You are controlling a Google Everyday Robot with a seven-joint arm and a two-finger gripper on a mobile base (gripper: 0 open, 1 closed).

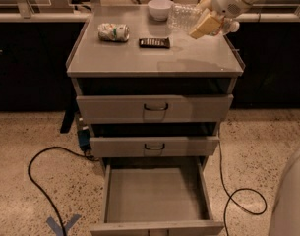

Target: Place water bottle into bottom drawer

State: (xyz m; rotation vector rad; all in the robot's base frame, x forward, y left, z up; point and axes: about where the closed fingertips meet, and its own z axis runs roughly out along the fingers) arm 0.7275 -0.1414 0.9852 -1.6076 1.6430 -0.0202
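The water bottle, clear and crinkled, lies sideways in the air above the back right of the cabinet top. My gripper, at the end of the white arm coming in from the upper right, is shut on it, with a beige finger across the bottle's right half. The bottom drawer is pulled fully open low in the view, plain grey inside with nothing in it. It sits well below and in front of the bottle.
On the cabinet top lie a crushed white-green can, a black snack bar and a white bowl. Two upper drawers stand slightly open. Black cables trail on the floor. My white body just shows at the lower right edge.
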